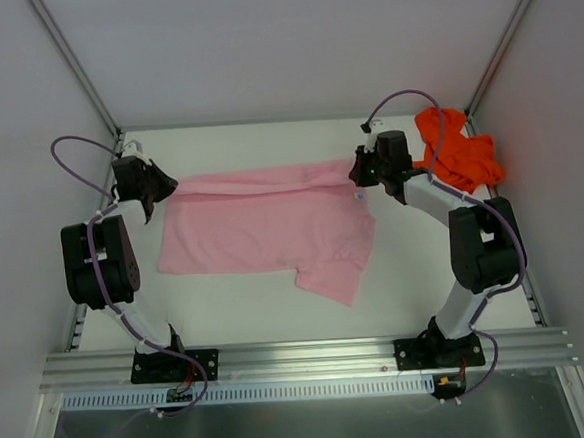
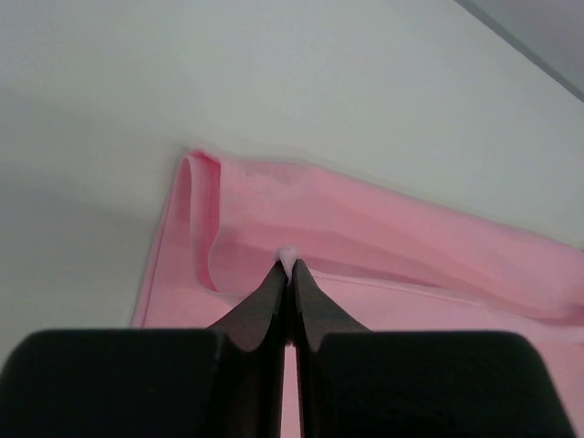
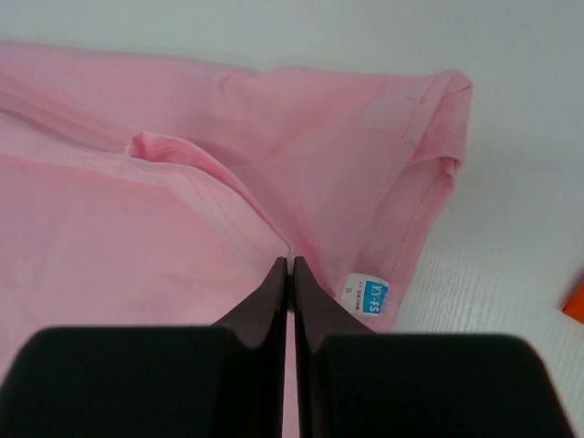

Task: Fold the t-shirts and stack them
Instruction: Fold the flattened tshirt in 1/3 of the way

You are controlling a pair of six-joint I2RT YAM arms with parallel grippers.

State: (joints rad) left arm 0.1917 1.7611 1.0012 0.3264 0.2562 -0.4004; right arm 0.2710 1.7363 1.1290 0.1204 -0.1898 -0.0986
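A white table boxed in by plain pale walls held both shirts. The light pink t-shirt lay flat between the two sets of fingers, its long axis running from left gripper to right gripper — each clenched on a pinch of its folded far edge — one sleeve pointing toward the arm bases. The orange-red t-shirt sat crumpled just outside the right fingers.

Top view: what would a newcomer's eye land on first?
The pink t-shirt spread across the middle of the table, its far edge folded over. The left gripper and right gripper are each shut on that folded edge, one at either end. A crumpled orange-red t-shirt lies in the far right corner, beyond the right arm.
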